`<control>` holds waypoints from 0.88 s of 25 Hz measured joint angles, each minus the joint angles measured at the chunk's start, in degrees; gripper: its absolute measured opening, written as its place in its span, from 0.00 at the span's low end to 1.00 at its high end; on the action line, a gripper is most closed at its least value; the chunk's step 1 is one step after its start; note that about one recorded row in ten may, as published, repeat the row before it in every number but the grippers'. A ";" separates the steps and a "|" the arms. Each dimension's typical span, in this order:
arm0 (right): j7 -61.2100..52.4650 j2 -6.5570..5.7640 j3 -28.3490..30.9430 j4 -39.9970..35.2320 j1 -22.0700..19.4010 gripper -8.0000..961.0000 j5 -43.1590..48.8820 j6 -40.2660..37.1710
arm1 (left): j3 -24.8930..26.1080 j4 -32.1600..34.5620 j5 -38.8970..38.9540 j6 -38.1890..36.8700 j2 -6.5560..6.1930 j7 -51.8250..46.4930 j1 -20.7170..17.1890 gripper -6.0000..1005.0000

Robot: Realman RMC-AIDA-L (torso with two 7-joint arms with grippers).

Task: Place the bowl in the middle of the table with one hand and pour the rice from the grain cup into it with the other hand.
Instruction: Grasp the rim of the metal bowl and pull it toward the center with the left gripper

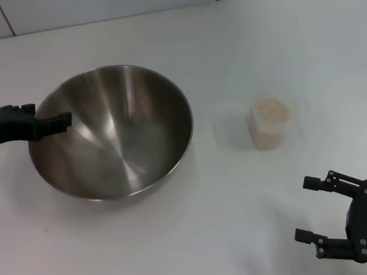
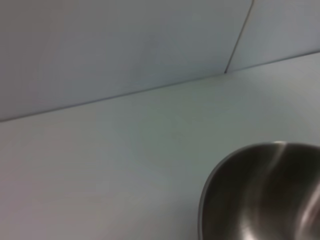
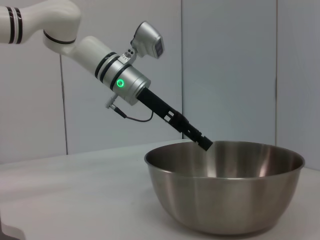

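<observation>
Setting: plain white, smooth table (image 1: 227, 43) runs to pale wall panels along the upper edge of the head view; the panels fill the background of the right wrist view.
Bowl: large round stainless-steel mixing bowl (image 1: 112, 134) sits left of centre in the head view, upright on the table, with nothing visible inside it.
Bowl finish: brushed, shiny interior with streaked reflections, thin rim, deep rounded wall, as the right wrist view shows side-on.
Left hand: black two-finger left gripper (image 1: 58, 121) reaches in from the left edge of the head view, its tip at the bowl's left rim; the right wrist view shows it slanting down onto the rim (image 3: 204, 142). It looks clamped on the rim.
Cup: small clear plastic grain cup (image 1: 272, 124) with a rounded-square rim stands upright at centre right of the head view, well apart from the bowl.
Rice: whitish-beige granular rice (image 1: 272, 111) fills the cup to near the brim.
Right hand: black right gripper (image 1: 317, 208) hovers at the lower right of the head view, fingers spread and holding nothing, near the cup but apart from it.
Done, by my reading: bowl placement is at or near its end, though the bowl looks somewhat left of the middle.
Left to do: letting go of the bowl, grasping the cup, carrying it over the bowl, pouring.
</observation>
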State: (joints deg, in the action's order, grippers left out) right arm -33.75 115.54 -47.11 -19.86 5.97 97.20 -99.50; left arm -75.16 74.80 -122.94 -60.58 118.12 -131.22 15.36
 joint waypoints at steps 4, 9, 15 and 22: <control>0.00 0.21 0.00 0.00 0.00 0.87 0.01 0.33 | 0.20 -1.93 -0.36 -0.58 0.01 0.28 1.02 0.74; 0.00 0.27 0.00 0.00 0.00 0.87 0.01 0.51 | 0.60 -2.69 -0.32 -0.88 0.01 0.56 1.25 0.73; 0.01 0.29 0.00 0.00 0.00 0.87 0.01 0.57 | 1.31 -4.32 -0.22 -1.79 -0.07 0.99 2.30 0.73; 0.07 0.29 0.00 0.00 0.00 0.87 0.01 0.57 | 5.71 -8.06 -1.23 -5.62 0.03 2.18 5.64 0.51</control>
State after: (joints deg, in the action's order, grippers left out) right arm -33.69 115.84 -47.11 -19.86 5.97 97.21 -98.93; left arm -69.45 66.74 -124.17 -66.20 118.15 -129.04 21.00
